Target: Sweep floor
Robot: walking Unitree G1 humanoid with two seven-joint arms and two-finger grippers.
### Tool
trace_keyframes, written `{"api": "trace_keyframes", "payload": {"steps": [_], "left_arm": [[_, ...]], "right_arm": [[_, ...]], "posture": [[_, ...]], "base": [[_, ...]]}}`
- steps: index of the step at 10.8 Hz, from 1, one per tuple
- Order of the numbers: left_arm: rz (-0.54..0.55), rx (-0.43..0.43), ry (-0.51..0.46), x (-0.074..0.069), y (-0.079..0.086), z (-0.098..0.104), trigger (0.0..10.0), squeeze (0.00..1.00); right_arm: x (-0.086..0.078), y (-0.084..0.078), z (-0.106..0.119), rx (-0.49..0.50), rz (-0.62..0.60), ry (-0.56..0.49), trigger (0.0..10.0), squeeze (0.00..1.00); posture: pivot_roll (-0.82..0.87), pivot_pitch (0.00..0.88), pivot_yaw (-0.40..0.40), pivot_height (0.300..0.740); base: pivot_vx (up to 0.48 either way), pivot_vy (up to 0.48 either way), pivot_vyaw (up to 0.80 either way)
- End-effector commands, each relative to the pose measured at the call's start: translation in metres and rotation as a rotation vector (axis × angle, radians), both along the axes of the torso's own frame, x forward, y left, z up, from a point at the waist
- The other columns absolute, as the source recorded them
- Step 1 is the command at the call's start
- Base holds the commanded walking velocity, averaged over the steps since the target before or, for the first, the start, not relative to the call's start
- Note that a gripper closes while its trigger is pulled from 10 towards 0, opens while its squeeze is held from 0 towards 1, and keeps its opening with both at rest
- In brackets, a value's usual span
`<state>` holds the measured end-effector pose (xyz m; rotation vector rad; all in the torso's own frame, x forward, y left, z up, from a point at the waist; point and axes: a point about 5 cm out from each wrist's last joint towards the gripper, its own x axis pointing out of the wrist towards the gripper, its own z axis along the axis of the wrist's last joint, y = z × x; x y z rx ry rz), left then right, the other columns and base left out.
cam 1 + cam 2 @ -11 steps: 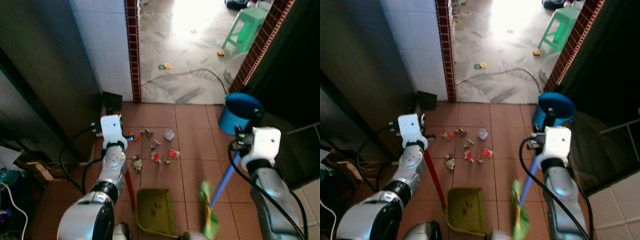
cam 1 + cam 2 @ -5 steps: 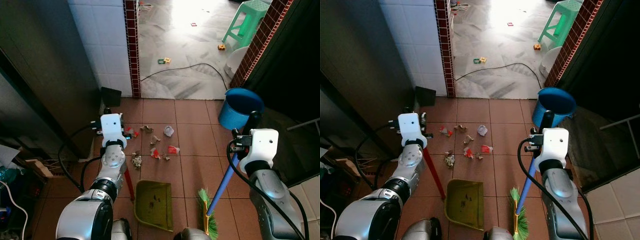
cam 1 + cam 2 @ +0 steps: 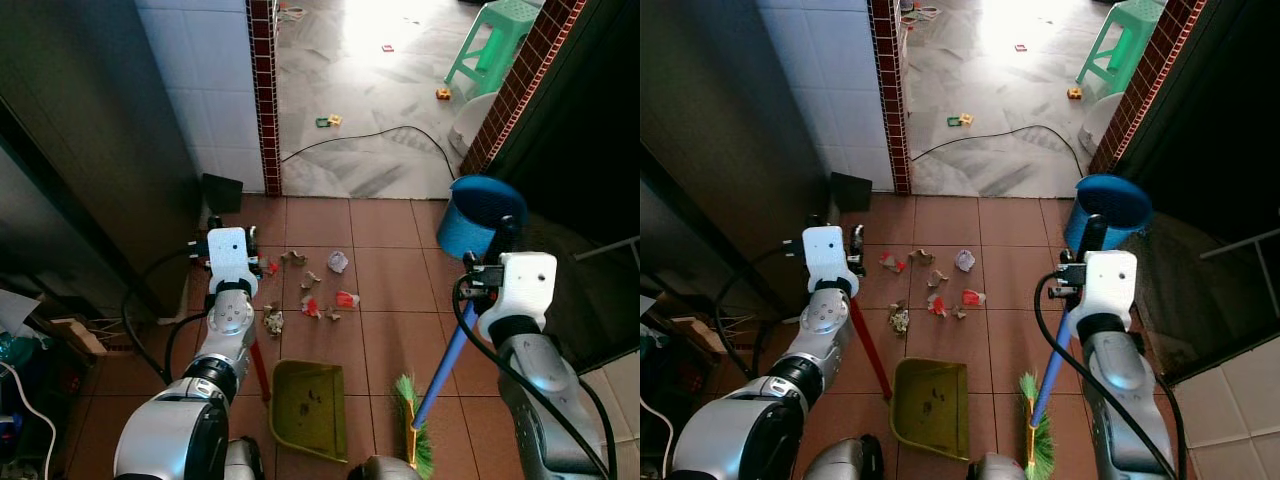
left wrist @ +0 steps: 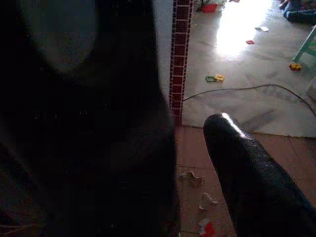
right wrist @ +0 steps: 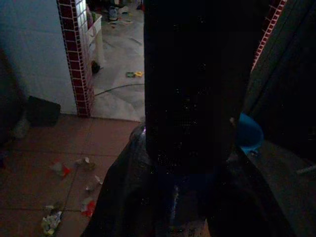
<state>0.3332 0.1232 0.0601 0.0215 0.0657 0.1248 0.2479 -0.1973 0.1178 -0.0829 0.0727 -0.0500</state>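
Two silver jointed arms point(image 3: 222, 345) with white boxy wrist blocks point(image 3: 526, 281) (black cables point(image 3: 478, 345) looping beside them).

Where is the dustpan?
The green dustpan lies on the red floor tiles between the arms, just in front of the scraps, with the broom's bristles on its right.

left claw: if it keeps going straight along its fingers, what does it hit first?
Judging by the left wrist view, the left claw points over the scattered litter toward the red-brick wall edge. The wall edge or the doorway floor beside it looks likeliest first; depth is unclear.
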Motion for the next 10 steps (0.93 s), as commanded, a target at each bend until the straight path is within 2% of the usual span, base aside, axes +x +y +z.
{"api": "trace_keyframes", "payload": {"steps": [1,6,10], "left_arm": [[-0.021,0.014,0.042,-0.002,-0.003,-0.006,10.0,1.00],[-0.039,-0.009,0.090,-0.007,-0.006,-0.014,10.0,1.00],[-0.072,-0.018,0.084,-0.013,-0.013,-0.018,10.0,1.00]], "right_arm": [[0.002,0.000,0.004,0.007,0.000,-0.014,10.0,0.00],[0.005,0.002,0.001,0.012,0.006,-0.014,10.0,0.00],[0.014,0.011,-0.002,0.034,0.029,-0.019,10.0,0.00]], "posture": [[-0.31,0.102,-0.010,0.740],[-0.29,0.081,-0.005,0.740],[-0.25,0.059,-0.008,0.740]], "base": [[0.000,0.000,0.00],[0.000,0.000,0.00],[0.000,0.000,0.00]]}}
